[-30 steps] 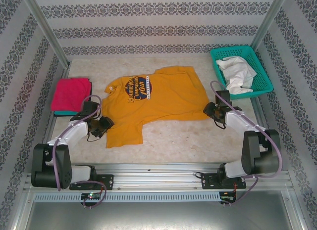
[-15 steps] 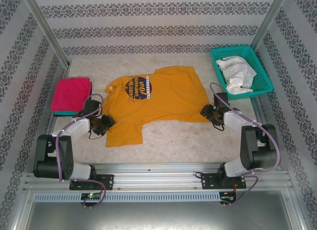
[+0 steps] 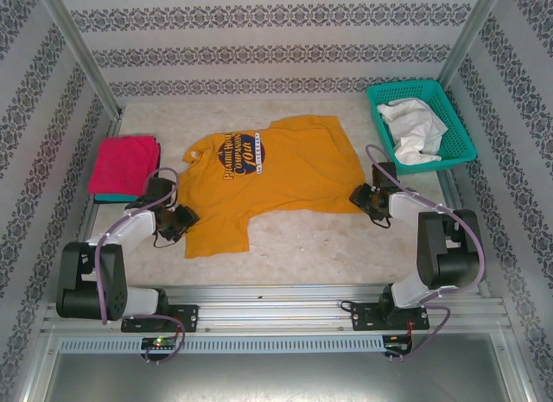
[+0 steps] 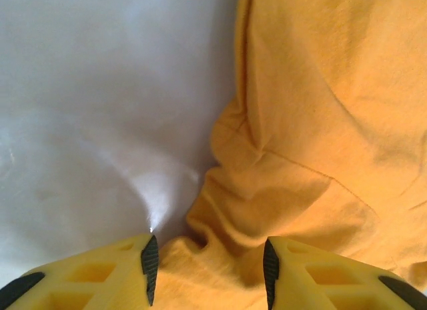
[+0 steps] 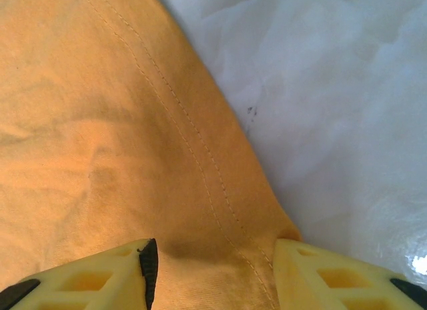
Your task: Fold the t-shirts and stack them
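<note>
- At the near left edge of the mustard-orange t-shirt (image 3: 276, 173), by what looks like its sleeve, the left gripper (image 4: 205, 265) is sitting with jaws apart, straddling a bunched fold; nothing is being clamped
- Opposite, the right gripper (image 5: 212, 265) is sitting parted over the stitched hem corner
- the shirt is lying spread, logo up, mid-table (image 3: 328, 242); a magenta t-shirt (image 3: 125, 164) is lying folded at the left
- being light, limp cloth, it is likely to sag and wrinkle; pinching doubled hem and sleeve seam is looking safest
</note>
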You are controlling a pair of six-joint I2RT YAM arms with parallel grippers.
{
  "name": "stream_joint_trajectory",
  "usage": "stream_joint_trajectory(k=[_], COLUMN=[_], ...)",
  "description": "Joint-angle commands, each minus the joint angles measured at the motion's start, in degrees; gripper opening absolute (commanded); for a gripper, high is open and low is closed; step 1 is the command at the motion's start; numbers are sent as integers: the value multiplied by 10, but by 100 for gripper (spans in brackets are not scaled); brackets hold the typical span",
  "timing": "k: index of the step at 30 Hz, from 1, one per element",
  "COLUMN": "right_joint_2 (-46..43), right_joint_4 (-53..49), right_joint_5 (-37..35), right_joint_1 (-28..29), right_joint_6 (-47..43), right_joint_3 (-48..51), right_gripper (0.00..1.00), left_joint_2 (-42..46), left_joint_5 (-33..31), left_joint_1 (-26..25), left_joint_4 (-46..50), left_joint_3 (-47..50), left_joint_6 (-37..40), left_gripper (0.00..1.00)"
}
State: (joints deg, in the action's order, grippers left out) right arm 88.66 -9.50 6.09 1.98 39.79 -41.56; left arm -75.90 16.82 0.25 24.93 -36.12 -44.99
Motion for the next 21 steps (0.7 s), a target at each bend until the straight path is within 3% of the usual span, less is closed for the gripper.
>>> stream_joint_trajectory(k=[1,14,17,21], right_joint_2=[-5,27,27,11], right_joint_4=[-9,-18,-22,-52], right_joint_5=[-2,18,17,-14], right_joint_1=[-5,-3,-2,8], right_joint_6=[3,-6,-8,-23], right_joint_3=[3,-10,-9,-19], right_gripper=[50,52,52,53], left_joint_2=[42,-21,-30,-30], left_joint_5=[-39,-11,-6,2], left_joint_1=[-7,-31,-33,-34], left_joint_4=[53,10,-4,-16], left_joint_3=[2,-19,-11,-14], left_joint_6=[17,-1,-4,-6], left_gripper=[47,43,37,12])
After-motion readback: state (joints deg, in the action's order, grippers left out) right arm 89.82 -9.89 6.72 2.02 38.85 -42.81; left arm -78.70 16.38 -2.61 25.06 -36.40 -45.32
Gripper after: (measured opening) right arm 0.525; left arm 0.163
